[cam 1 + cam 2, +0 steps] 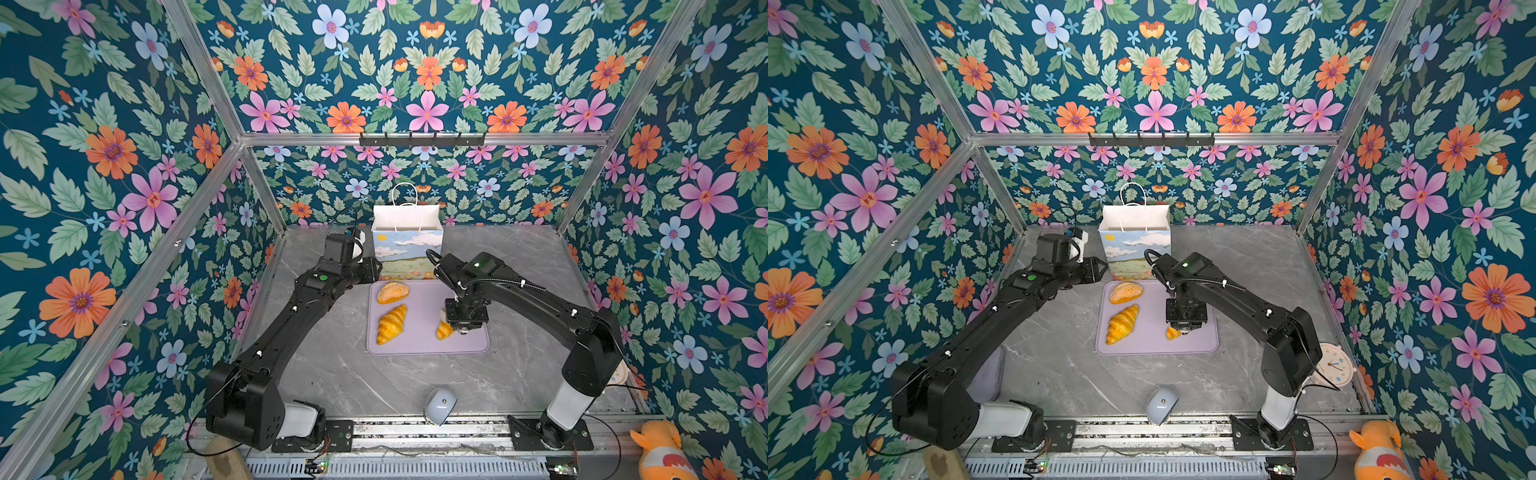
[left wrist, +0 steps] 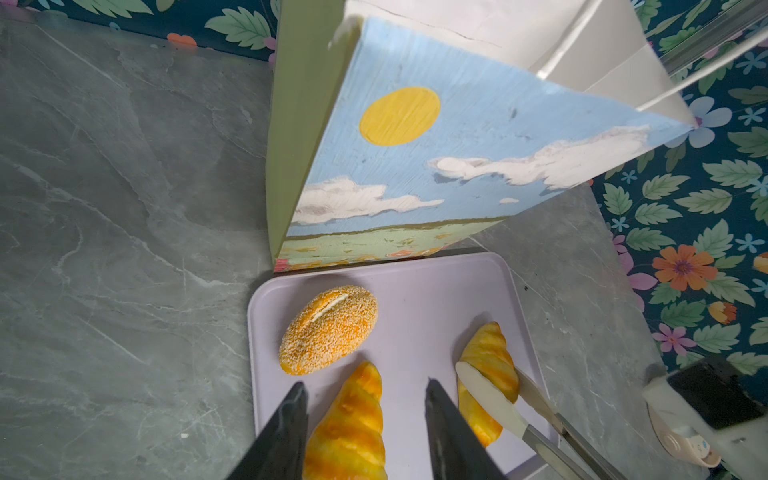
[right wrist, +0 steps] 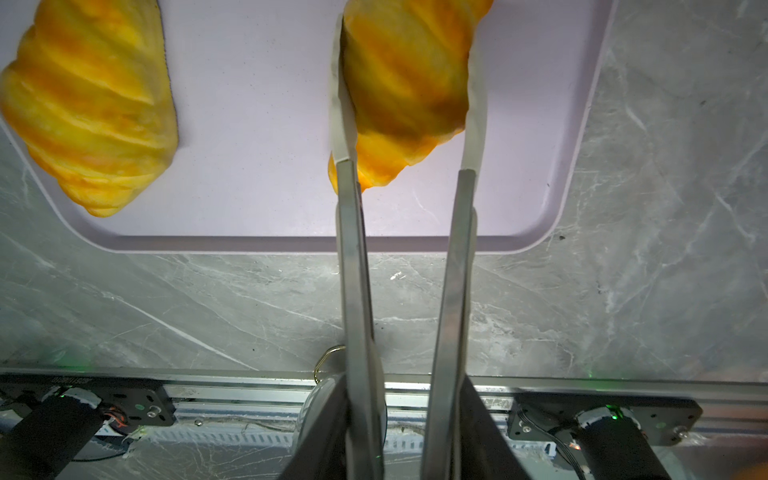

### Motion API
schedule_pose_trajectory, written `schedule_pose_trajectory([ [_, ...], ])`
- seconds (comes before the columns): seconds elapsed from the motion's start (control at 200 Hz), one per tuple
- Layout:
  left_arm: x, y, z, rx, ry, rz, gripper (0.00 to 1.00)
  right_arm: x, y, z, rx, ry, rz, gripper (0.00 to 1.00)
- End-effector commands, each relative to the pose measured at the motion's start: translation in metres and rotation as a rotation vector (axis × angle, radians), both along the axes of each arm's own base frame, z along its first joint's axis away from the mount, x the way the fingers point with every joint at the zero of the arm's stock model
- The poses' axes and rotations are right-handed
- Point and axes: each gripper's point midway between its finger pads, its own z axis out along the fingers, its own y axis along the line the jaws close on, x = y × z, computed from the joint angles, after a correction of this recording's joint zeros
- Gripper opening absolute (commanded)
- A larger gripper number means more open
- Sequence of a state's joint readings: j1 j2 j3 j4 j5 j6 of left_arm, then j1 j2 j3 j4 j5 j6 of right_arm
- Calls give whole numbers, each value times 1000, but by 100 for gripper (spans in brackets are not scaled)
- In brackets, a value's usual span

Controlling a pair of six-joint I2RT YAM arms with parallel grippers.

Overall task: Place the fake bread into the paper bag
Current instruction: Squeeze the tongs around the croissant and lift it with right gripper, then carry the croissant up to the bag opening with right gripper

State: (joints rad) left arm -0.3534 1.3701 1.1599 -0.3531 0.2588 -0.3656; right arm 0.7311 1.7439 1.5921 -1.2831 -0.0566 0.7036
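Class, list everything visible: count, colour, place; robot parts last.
paper bag: one, sky-and-field print, back, upright
tray: one, lilac, before bag
seeded bun: one, golden, tray's far left
croissants: two, golden-orange, tray; one between tongs' tips
tongs: one, steel, white-tipped, over tray
computer mouse: one, grey-blue, front edge
clock: one, cream, right edge
plush toy: one, orange, front right
tan block: one, front left
left gripper: black, open, beside bag
right gripper: black, shut on tongs

Floral walls [image 1: 112, 166] (teal ground), grey marble tabletop [image 1: 332, 374]

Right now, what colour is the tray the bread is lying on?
The tray is a plain pale lilac, with no pattern. It shows best in the left wrist view.
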Motion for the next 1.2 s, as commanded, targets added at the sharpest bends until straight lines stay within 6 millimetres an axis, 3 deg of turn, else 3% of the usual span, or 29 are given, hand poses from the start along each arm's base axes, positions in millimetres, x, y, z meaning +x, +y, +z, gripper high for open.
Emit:
schedule_pose_trajectory([
  [0.0,1,0,6,-1,-21,-3,47,3,3,5,17,-20,12,31],
  [0.41,0,1,5,0,-17,2,48,0,-11,33,6,-92,103,29],
  [0.435,0,1,6,-1,-18,2,47,-1,-14,46,27,-126,111,29],
  [0.61,-1,2,10,-2,-24,5,48,1,-21,74,45,-216,203,29],
  [0.8,-1,2,16,-4,-35,8,48,10,-45,105,-23,-359,333,29],
  [0.96,-1,2,20,-5,-38,8,48,24,-64,128,-14,-458,369,30],
  [1.195,2,1,23,-8,-38,7,48,54,-68,175,72,-678,478,29],
])
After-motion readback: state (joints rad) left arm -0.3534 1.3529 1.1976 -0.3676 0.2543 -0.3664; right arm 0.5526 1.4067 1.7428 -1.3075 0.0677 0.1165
